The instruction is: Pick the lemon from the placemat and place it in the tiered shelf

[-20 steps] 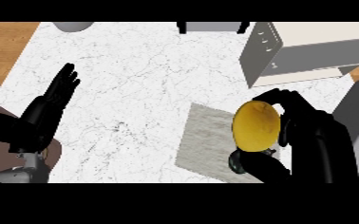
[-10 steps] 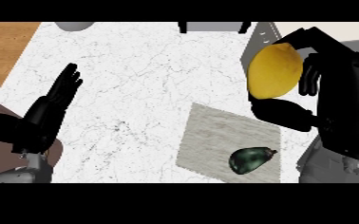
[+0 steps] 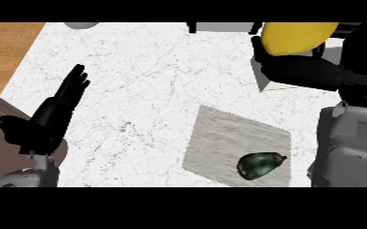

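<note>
The yellow lemon (image 3: pixel 295 37) is high at the top right of the head view, held in my right hand (image 3: pixel 305 70), whose fingers curl under and around it. Hand and lemon hover over the tiered shelf (image 3: pixel 267 80), of which only a pale corner shows beneath them. The grey placemat (image 3: pixel 225 138) lies lower right on the marble counter, with a dark green avocado-like fruit (image 3: pixel 259 165) on its near part. My left hand (image 3: pixel 50 116) rests open at the left edge, fingers straight and pointing up.
A grey round object (image 3: pixel 81 25) pokes in at the top left edge. A grey box with dark legs (image 3: pixel 222 27) stands at the top centre. A wooden surface (image 3: pixel 16 46) borders the counter on the left.
My right hand has risen up and away from the placemat with the lemon, moving to the top right over the shelf. The left hand has barely shifted.
</note>
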